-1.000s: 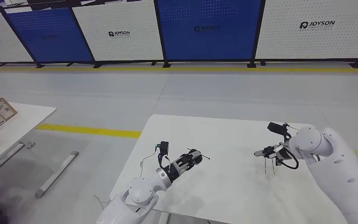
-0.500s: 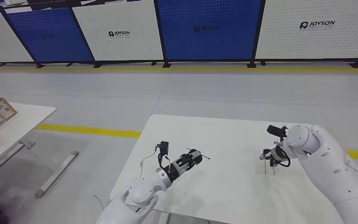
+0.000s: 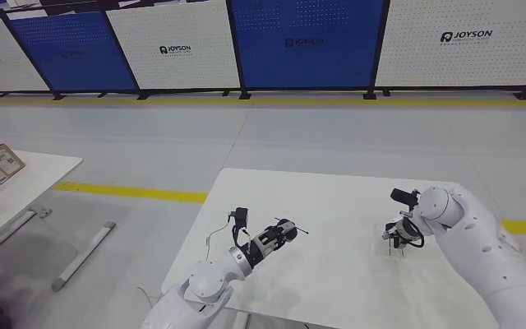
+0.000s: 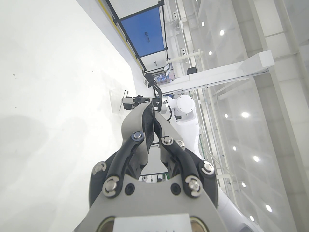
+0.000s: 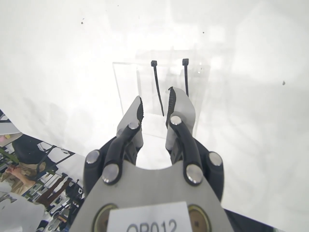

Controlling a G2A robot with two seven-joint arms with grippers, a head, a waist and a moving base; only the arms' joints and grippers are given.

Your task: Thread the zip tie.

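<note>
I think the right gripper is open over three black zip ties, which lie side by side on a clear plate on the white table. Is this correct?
Not quite: there are two black zip ties, not three. The right wrist view shows them side by side on the clear plate on the white table, with the right gripper open over them.

White table (image 3: 329, 197) — a few dark specks (image 5: 82, 22) on top. Grey floor (image 3: 164, 132) beyond, crossed by a yellow line (image 3: 127, 192). Blue panels (image 3: 306, 41) and white panels (image 3: 173, 49) alternate behind. Second table (image 3: 37, 177) far left — box (image 3: 8, 163) on it.
</note>
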